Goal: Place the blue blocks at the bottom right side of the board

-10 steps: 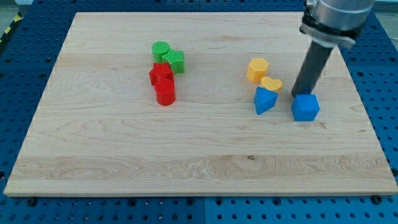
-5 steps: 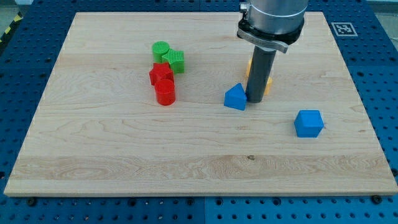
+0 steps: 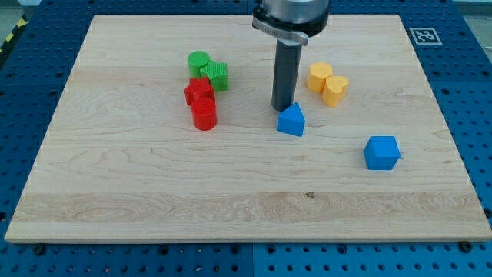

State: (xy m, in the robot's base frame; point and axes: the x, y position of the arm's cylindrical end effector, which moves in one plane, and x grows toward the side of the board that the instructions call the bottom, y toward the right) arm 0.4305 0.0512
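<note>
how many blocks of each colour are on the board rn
green: 2, a cylinder and a ridged block
red: 2
yellow: 2
blue: 2, a triangular block and a cube
total: 8

My tip (image 3: pixel 281 108) stood just above the blue wedge block (image 3: pixel 291 121), at its upper left. Bare desk (image 3: pixel 231 200) lay between that wedge and the blue cube (image 3: pixel 381 152) toward the view's bottom right. Two yellow blocks (image 3: pixel 327 82) crowded the upper right; red blocks (image 3: pixel 201 103) and green blocks (image 3: pixel 208 70) stood well apart, left.
</note>
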